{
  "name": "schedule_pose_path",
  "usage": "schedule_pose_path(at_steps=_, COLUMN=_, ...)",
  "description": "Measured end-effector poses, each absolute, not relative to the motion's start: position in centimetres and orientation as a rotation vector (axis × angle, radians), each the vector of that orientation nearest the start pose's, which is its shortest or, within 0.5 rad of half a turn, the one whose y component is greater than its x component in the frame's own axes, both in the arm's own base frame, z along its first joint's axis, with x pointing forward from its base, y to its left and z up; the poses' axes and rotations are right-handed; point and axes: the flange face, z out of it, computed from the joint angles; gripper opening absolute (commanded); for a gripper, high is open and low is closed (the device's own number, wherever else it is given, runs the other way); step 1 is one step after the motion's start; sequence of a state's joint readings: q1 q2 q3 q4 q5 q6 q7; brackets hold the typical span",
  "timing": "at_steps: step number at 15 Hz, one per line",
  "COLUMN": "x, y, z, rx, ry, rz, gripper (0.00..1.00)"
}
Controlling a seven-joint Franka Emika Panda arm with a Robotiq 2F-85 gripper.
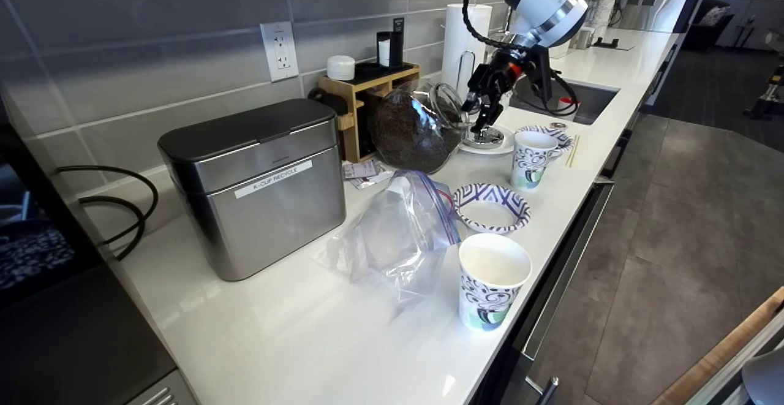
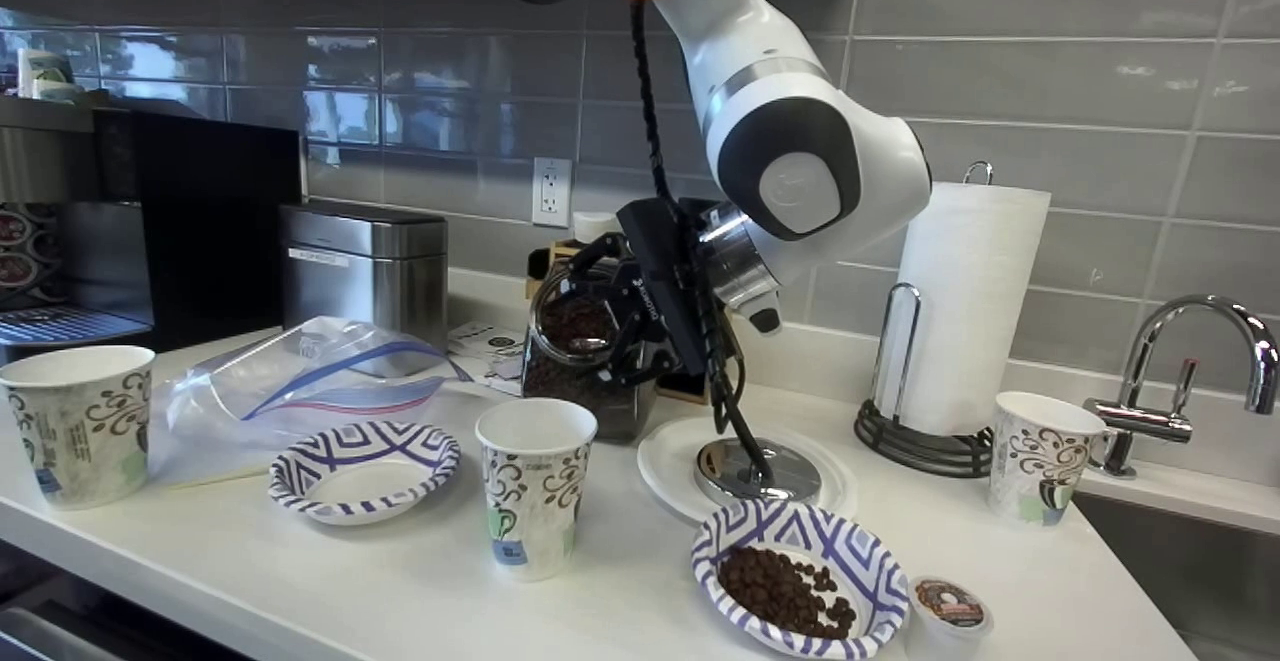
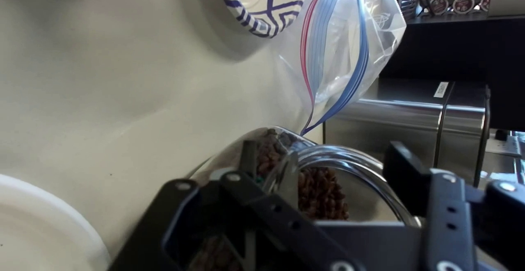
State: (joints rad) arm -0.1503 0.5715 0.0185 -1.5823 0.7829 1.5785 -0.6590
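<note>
Glass jar (image 1: 404, 129), pincer (image 2: 590, 328) spread at its mouth, arm (image 2: 735, 46) slanting down, wrist (image 2: 738, 259) bent sideways

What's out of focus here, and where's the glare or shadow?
Wrist view: gripper blurred up close, soft shadow on the countertop beside the patterned paper bowl; in an exterior view: bright reflections on the wall tiles; in an exterior view: bluish highlights on the glass coffee-bean jar.

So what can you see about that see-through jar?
The jar looks like clear, shiny glass, with dark brown beans inside. It sits on the white counter, its round, lidless mouth slanting away from the wall. The open gripper is right at the mouth; whether it touches the glass, I can't tell.
</note>
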Motion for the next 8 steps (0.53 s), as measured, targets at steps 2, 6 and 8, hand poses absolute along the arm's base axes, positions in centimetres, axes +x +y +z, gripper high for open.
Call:
schedule_pose_path(at_steps=2, x=64.2, y=-1.3, z=30.1, rx=-2.206, ry=-0.307, rz=0.259, gripper=1.00)
schedule_pose_path(at_steps=6, x=63.9, y=-1.8, z=30.6, rx=-2.258, ry=-0.346, rz=0.293, gripper=1.00)
schedule_pose_path(at_steps=8, x=63.6, y=-2.2, z=31.4, rx=-2.306, ry=-0.383, rz=0.308, gripper=1.00)
